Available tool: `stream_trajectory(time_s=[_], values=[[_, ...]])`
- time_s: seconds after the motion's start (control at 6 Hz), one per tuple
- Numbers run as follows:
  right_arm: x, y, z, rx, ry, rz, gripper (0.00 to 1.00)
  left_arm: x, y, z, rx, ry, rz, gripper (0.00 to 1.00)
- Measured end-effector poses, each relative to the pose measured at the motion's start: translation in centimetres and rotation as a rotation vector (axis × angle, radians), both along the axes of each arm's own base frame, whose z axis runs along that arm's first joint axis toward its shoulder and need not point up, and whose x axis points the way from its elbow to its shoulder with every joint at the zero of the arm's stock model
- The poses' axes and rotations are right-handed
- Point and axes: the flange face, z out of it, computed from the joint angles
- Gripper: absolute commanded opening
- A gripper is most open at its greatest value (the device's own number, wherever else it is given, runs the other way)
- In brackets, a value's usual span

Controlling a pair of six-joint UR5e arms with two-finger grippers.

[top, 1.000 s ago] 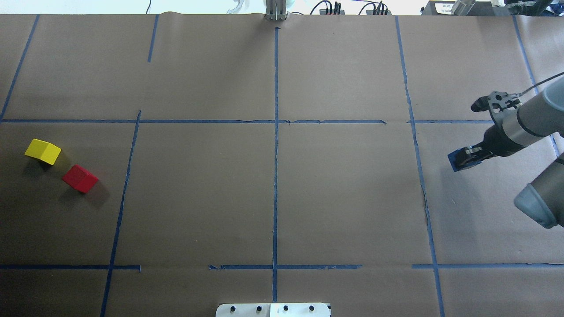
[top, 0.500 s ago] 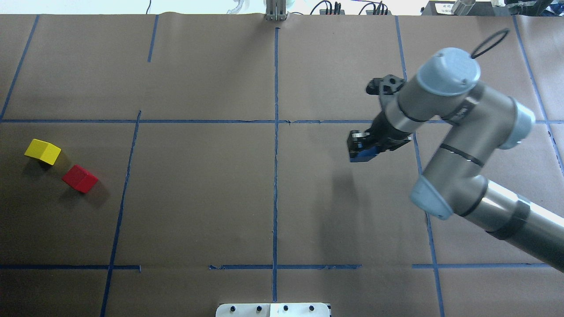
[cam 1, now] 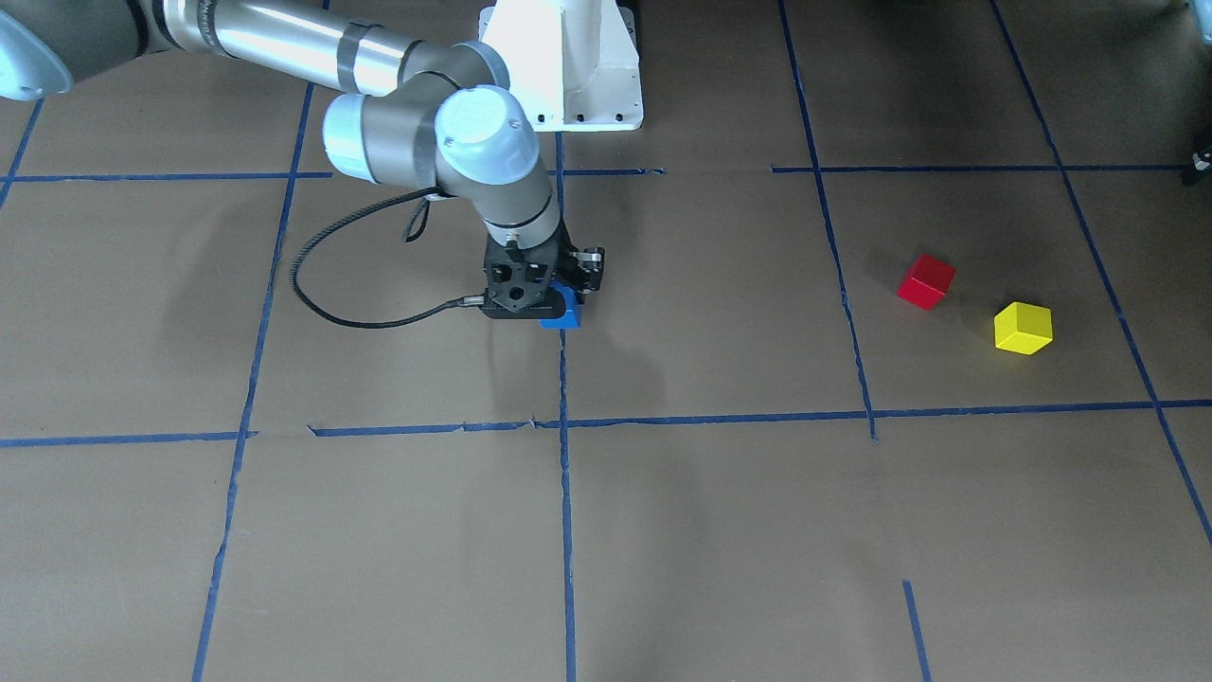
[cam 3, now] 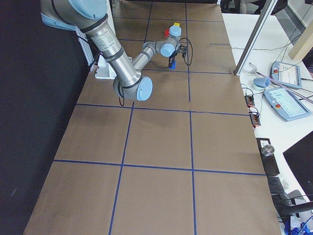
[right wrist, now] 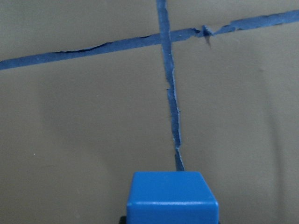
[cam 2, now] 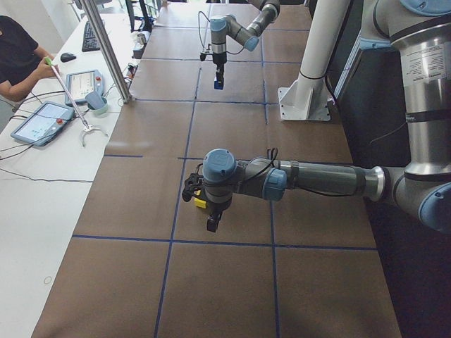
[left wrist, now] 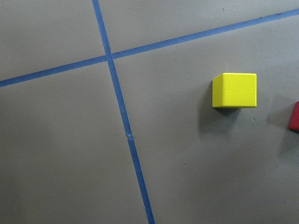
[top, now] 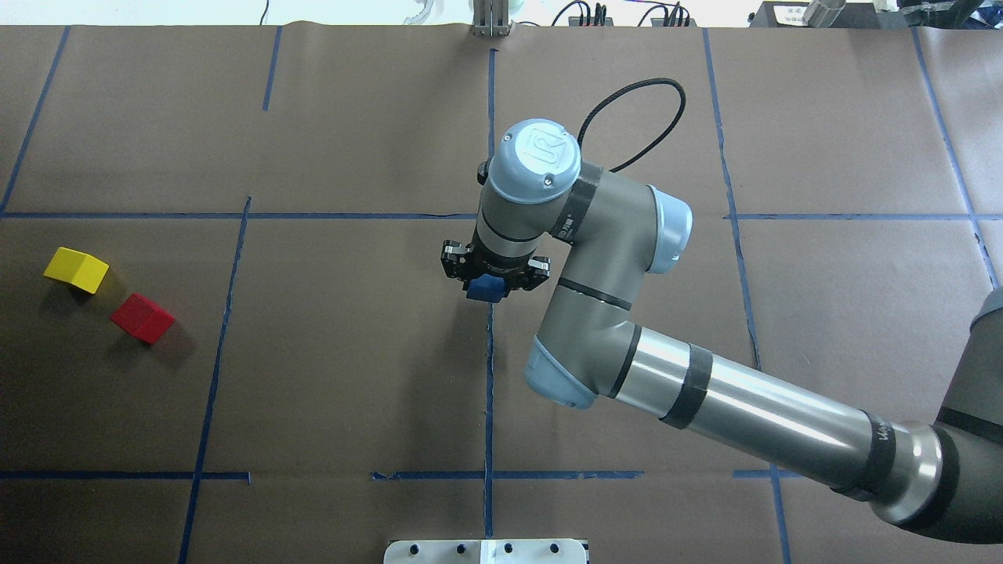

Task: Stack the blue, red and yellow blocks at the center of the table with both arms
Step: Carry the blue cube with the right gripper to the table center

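Note:
My right gripper is shut on the blue block and holds it low over the centre tape line; the block also shows in the front-facing view and the right wrist view. I cannot tell if it touches the table. The yellow block and the red block lie side by side at the table's left end. The left wrist view looks down on the yellow block. My left gripper shows only in the exterior left view, near the yellow block; it is open.
Blue tape lines split the brown paper table into squares. The right arm's forearm stretches across the right half of the table. An operator sits at a side table with tablets.
My right arm has swung from the table's right edge to the centre, carrying the blue block. The red and yellow blocks have not moved.

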Motion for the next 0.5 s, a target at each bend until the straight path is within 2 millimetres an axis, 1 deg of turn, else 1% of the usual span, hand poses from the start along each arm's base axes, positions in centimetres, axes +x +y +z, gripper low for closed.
stream_trajectory(time_s=[0.17, 0.5], values=[[-1.6, 0.2, -0.1, -0.006, 0.027, 0.001, 0.0, 0.0, 0.0, -0.1, 0.001, 0.001, 0.0, 1.0], [-2.6, 0.7, 0.6, -0.026, 0.081, -0.003, 0.0, 0.0, 0.0, -0.3, 0.004, 0.001, -0.001, 1.0]])
